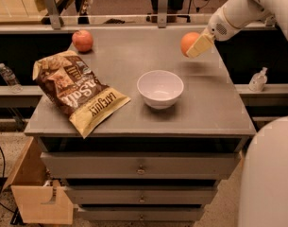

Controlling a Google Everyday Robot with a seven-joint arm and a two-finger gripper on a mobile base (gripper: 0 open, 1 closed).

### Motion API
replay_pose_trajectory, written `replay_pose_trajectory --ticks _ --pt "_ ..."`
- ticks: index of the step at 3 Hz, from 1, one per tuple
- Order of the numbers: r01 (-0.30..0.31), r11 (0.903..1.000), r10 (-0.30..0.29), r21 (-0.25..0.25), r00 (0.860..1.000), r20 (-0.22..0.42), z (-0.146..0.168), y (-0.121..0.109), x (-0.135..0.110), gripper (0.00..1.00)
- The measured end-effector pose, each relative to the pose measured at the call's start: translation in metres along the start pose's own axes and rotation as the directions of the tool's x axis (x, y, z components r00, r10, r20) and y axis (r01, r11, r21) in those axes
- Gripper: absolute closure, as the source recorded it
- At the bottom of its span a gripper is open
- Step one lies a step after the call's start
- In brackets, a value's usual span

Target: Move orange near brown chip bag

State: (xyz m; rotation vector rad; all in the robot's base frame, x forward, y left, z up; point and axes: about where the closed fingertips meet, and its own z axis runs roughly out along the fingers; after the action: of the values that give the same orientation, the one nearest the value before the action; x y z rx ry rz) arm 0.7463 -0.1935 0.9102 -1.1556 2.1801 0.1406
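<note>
Gripping the orange (187, 41), the gripper (194, 46) hangs over the table's (205, 112) far right side, fruit clear of the surface. The brown chip bag (77, 91) lies well apart at front left, with the white bowl (160, 88) between them.

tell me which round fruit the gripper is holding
The bright orange, clamped in the gripper above the right rear of the table; the redder fruit rests on it, back left.
</note>
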Motion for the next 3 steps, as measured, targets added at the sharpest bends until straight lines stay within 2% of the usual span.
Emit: replay_pose_trajectory --ticks 1,2,3 --pt "-0.004 0.9997 0.004 -0.025 1.000 -0.025 0.007 0.012 0.009 1.00" --pt "-0.004 0.9997 0.003 -0.024 1.000 -0.023 0.007 0.011 0.008 1.00" --pt "0.106 0.9940 -0.107 -0.025 0.994 -0.024 0.009 0.025 -0.015 1.00"
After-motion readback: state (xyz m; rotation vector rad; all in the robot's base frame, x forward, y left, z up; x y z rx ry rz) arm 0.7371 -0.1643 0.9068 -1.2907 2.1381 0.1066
